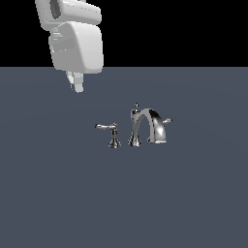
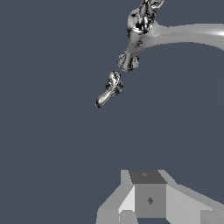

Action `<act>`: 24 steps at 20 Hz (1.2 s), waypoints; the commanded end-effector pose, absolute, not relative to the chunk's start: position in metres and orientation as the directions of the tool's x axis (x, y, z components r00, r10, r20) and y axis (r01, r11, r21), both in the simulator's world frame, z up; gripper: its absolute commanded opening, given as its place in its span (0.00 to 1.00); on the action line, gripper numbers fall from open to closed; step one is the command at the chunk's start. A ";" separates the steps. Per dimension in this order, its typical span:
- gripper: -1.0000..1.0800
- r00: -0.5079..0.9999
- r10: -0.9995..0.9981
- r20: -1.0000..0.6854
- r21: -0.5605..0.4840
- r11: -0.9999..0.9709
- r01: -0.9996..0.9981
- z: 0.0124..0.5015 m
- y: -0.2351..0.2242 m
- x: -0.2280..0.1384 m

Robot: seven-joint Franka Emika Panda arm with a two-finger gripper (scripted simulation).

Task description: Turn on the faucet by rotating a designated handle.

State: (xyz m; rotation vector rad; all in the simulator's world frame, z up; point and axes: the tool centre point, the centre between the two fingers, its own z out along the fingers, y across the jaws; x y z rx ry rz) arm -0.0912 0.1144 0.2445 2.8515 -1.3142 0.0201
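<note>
1. A bare slate-grey floor [image 1: 58,193] runs under a black backdrop.
2. The handle [image 1: 107,128] stands beside the faucet [image 1: 145,127], on the exterior view's left.
3. The gripper [image 1: 77,87] hovers well apart; whether its fingers are parted I cannot tell. It might nudge the spout.

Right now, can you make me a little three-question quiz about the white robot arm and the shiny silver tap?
1. True or false: the white gripper is touching the slim chrome lever handle.
2. In the exterior view, on which side of the tall arched chrome spout does that handle stand?
A. left
B. right
3. Fill in: the whole shiny chrome faucet sits on a plain dark ____ surface.

Key: 1 false, it hangs apart and above; 2 A; 3 grey-blue.
</note>
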 end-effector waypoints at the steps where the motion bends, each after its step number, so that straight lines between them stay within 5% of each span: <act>1: 0.00 0.614 -0.789 0.011 -0.005 -0.614 -0.789 0.232 0.115 -0.081; 24: 0.00 0.246 -0.969 0.004 0.000 -0.246 -0.969 0.116 0.096 0.014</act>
